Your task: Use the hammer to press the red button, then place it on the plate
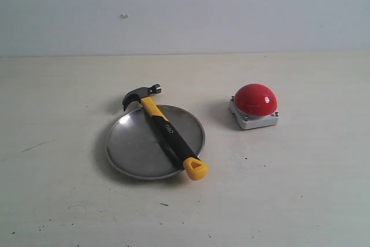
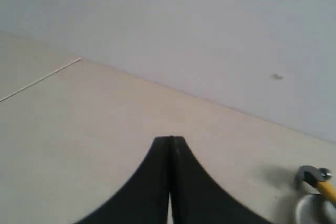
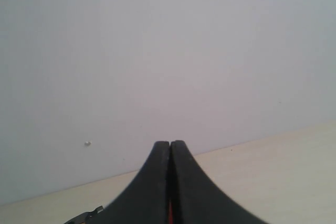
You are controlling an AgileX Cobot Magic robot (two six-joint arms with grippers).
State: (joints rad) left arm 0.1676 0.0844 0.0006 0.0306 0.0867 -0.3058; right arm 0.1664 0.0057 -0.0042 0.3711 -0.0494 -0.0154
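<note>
The hammer lies slantwise across the silver plate. Its dark head sticks out past the far rim and its yellow looped end overhangs the near rim. The red button sits in its grey base to the right of the plate, apart from it. Neither arm appears in the exterior view. My left gripper is shut with nothing in it, over bare table; the hammer's head and the plate's edge show off to one side. My right gripper is shut and empty; a red sliver shows between its fingers.
A pale tabletop runs back to a plain white wall. A small speck marks the wall. Faint scuffs dot the near table.
</note>
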